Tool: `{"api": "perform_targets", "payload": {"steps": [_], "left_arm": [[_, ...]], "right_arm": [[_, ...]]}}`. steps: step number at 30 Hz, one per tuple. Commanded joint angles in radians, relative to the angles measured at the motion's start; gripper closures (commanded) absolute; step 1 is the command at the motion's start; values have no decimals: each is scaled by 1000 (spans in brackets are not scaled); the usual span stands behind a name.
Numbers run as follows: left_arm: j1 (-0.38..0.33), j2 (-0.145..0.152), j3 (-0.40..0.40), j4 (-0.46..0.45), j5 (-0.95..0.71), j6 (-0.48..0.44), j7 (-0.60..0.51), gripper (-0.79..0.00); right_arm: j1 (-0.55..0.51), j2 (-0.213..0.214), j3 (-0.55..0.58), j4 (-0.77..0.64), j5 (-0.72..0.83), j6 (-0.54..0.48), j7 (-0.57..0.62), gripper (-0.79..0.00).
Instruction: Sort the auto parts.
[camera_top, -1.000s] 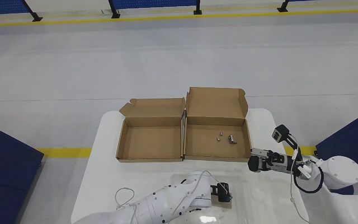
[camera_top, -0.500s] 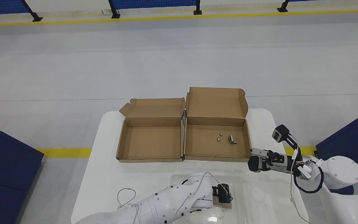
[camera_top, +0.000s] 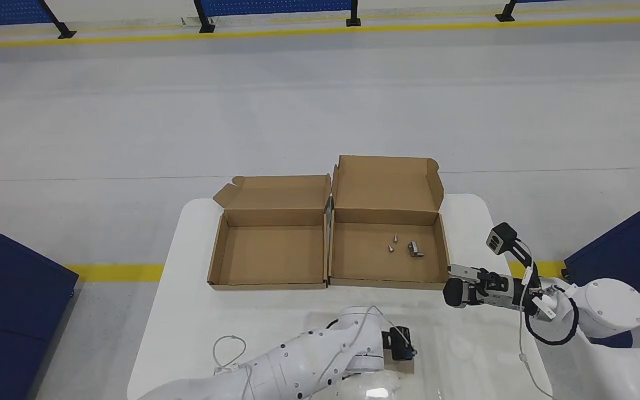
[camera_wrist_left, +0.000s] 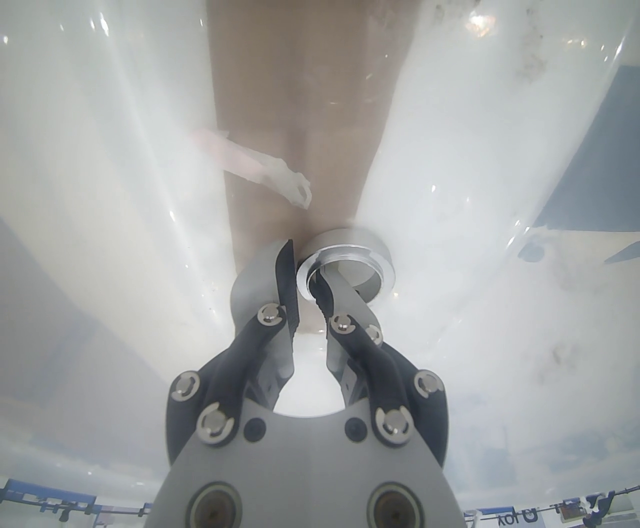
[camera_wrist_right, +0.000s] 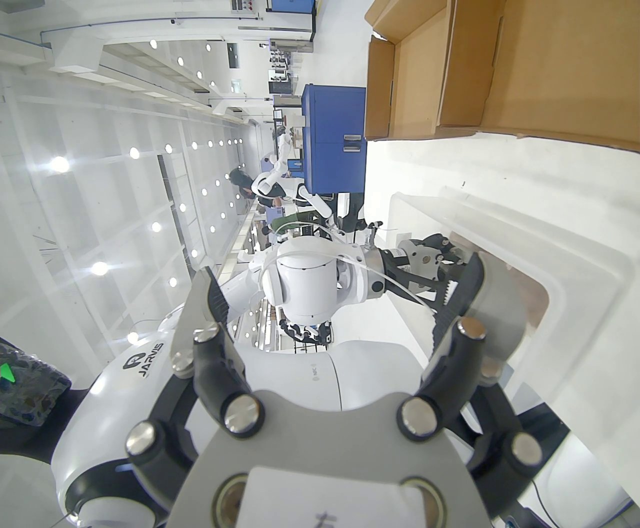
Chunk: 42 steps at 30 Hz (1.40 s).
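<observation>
My left gripper (camera_wrist_left: 302, 265) sits low inside a clear plastic bin (camera_wrist_left: 125, 150) and is shut on a silver metal ring (camera_wrist_left: 372, 250), one finger inside the ring and one outside its rim. A pale plastic clip (camera_wrist_left: 265, 170) lies just beyond the ring. In the top view the left gripper (camera_top: 400, 343) is at the table's front, below the right cardboard box (camera_top: 360, 262). That box holds a few small metal parts (camera_top: 414, 249). My right gripper (camera_wrist_right: 335, 290) is open and holds nothing; it hangs at the right box's front right corner (camera_top: 452, 292).
An empty open cardboard box (camera_top: 268, 255) stands to the left of the right one, both at the back of the white table (camera_top: 190, 300). The clear bin's rim (camera_wrist_right: 500, 220) lies between the two arms. Blue cabinets stand off both table sides.
The left arm has shifted slightly over the bin. The right arm has kept still.
</observation>
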Motion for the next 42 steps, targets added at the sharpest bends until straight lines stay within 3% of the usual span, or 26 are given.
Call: {"api": "perform_targets", "payload": {"steps": [1, 9, 18, 28, 30, 34, 42], "left_arm": [[0, -1, -6, -5, 0, 17, -19, 0], [1, 19, -47, -61, -44, 37, -52, 0], [-31, 74, -47, -194, -131, 62, -77, 0], [-31, 74, -47, -194, -131, 62, -77, 0], [-17, 80, -70, -207, -140, 59, -6, 0], [29, 125, -166, -280, -165, -10, 98, 0], [199, 243, -416, -412, -212, -240, 248, 0]], "right_arm": [[0, 0, 0, 0, 0, 0, 0, -785], [0, 0, 0, 0, 0, 0, 0, -785], [0, 0, 0, 0, 0, 0, 0, -785], [0, 0, 0, 0, 0, 0, 0, -785], [0, 0, 0, 0, 0, 0, 0, -785], [0, 0, 0, 0, 0, 0, 0, -785], [0, 0, 0, 0, 0, 0, 0, -785]]}}
